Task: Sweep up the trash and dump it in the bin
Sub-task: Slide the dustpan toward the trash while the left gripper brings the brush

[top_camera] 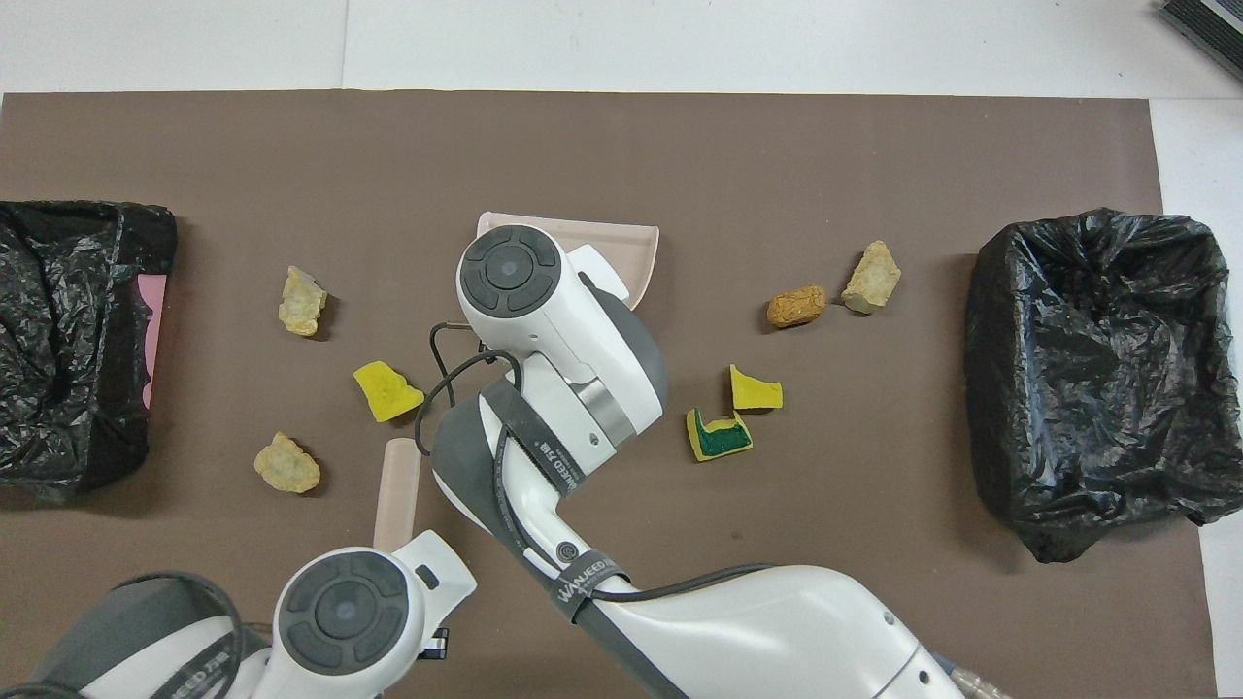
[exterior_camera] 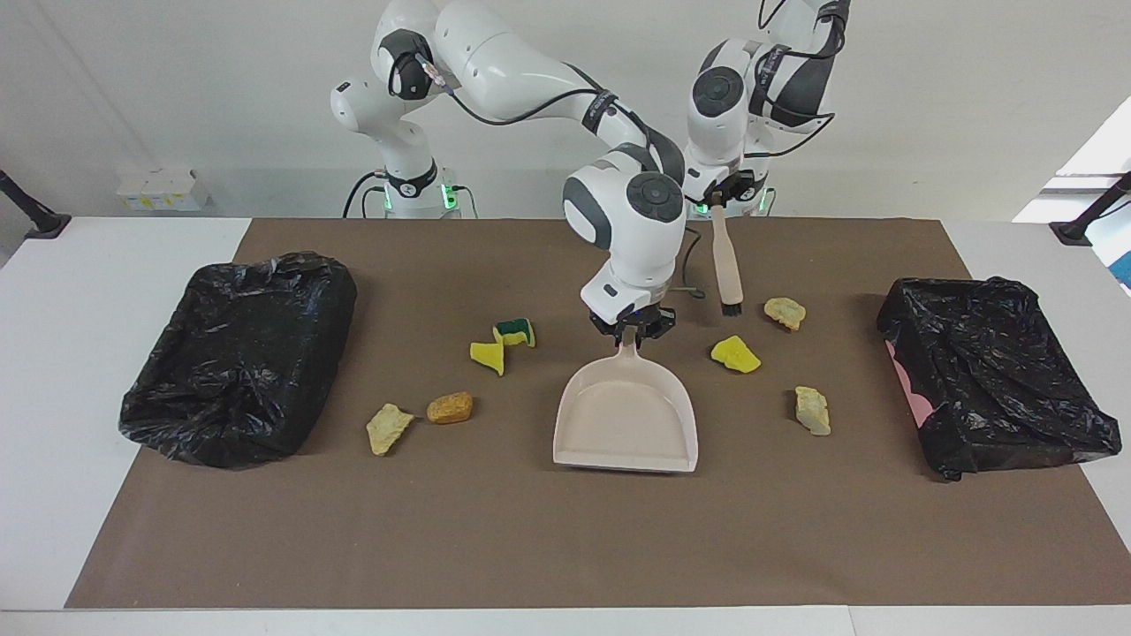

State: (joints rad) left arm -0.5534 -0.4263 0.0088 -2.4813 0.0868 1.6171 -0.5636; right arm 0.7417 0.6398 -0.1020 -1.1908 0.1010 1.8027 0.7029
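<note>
Brown mat (exterior_camera: 565, 539), two bins lined with black bags, one at each end (exterior_camera: 243, 358) (exterior_camera: 990, 371). Right gripper (exterior_camera: 630, 331) pinching the handle of the beige dustpan (exterior_camera: 626, 420), pan at mid-mat. Left gripper (exterior_camera: 723, 196) clamped on the brush (exterior_camera: 728, 269) (bristles downward, above the mat). The trash: seven scraps scattered on the mat either side of the dustpan, e.g. a yellow sponge piece (exterior_camera: 735, 354) and an orange-brown lump (exterior_camera: 450, 407).
</note>
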